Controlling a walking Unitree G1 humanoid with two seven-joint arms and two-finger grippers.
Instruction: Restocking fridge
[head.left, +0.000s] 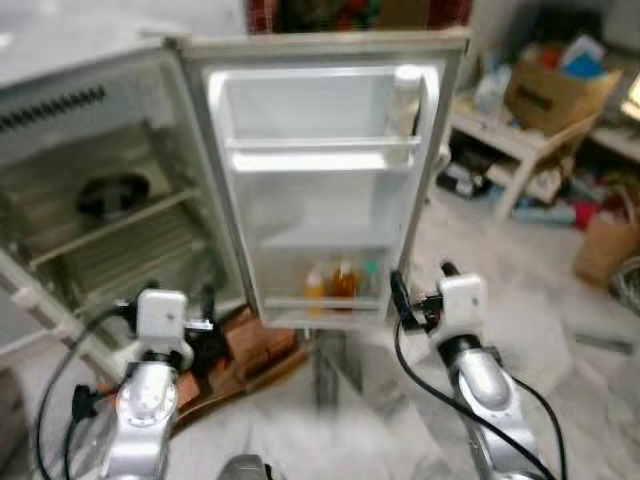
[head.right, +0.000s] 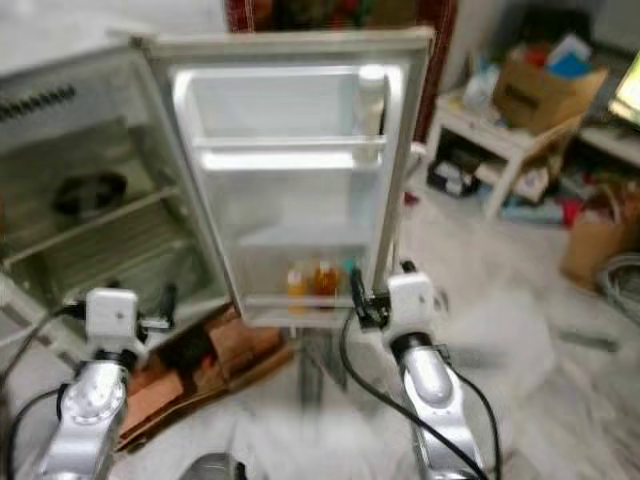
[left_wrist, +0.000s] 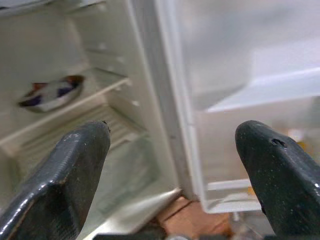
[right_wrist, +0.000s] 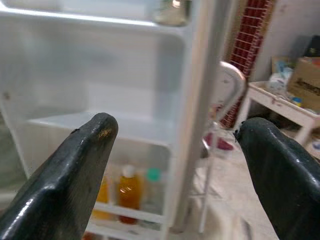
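Observation:
A small white fridge stands open, its door swung out facing me. On the door's top shelf stands a white bottle. Its bottom shelf holds two orange bottles and a green-capped bottle. Inside the fridge cabinet a dark bowl rests on a wire shelf. My left gripper hangs low before the cabinet, open and empty. Below the door's outer edge my right gripper is also open, with nothing between its fingers.
Brown cardboard lies on the floor under the door. At the right stand a low white table with a cardboard box, a brown bag and floor clutter. A white chair stands behind the door.

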